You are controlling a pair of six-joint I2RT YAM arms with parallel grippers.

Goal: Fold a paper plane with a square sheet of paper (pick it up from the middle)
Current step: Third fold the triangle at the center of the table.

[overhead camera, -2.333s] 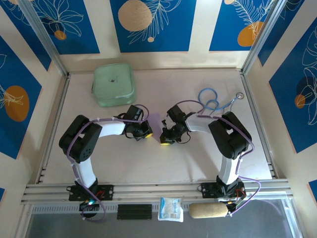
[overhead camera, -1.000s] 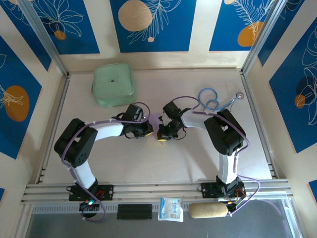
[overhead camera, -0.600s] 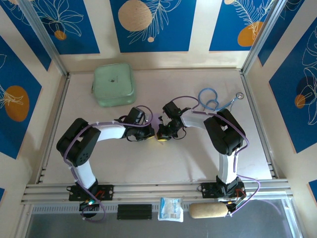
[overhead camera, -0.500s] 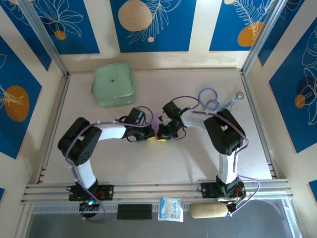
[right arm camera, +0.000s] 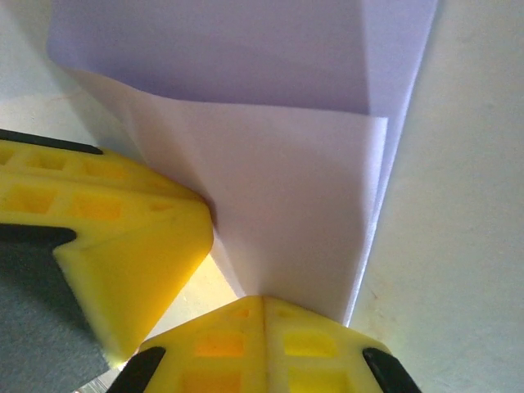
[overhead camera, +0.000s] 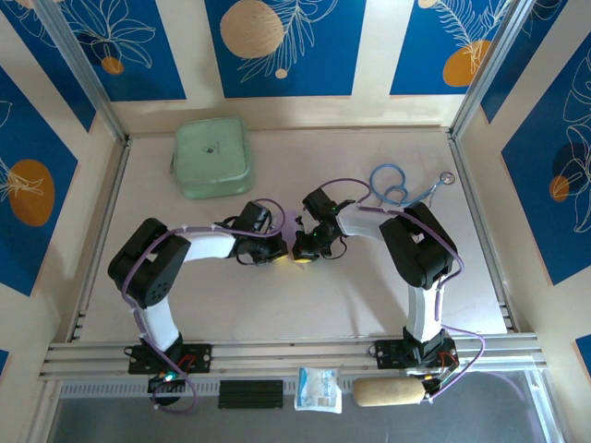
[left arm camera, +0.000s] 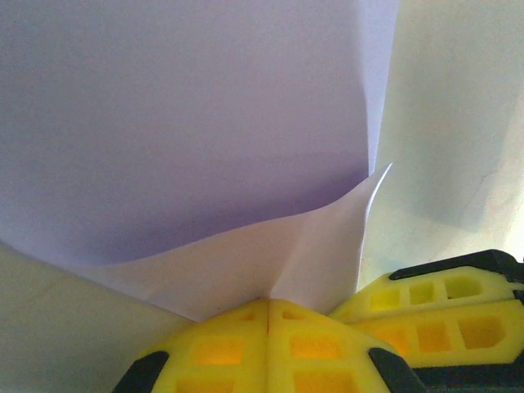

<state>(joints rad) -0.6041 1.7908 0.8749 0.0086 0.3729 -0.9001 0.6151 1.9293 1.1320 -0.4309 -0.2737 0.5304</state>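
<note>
The square sheet of paper (overhead camera: 294,224) lies partly folded at mid-table as pale lilac layers, mostly hidden under the two wrists in the top view. In the left wrist view a lighter flap of the paper (left arm camera: 270,254) rises off the table and runs into the seam of my left gripper (left arm camera: 268,301), which is shut on it. The right gripper (right arm camera: 264,299) is shut on the same raised flap (right arm camera: 278,205). The two grippers (overhead camera: 277,251) (overhead camera: 301,251) sit almost tip to tip. A yellow finger of the other arm (right arm camera: 115,237) crowds each wrist view.
A mint-green pouch (overhead camera: 212,157) sits at the back left. A blue looped cable with a metal end (overhead camera: 395,185) lies back right, close to the right arm. A small packet (overhead camera: 319,389) and a tan roll (overhead camera: 388,391) rest below the front rail.
My left gripper has slid right toward the right gripper and closed its jaws fully. The right gripper has stayed shut and shifted slightly left earlier on.
</note>
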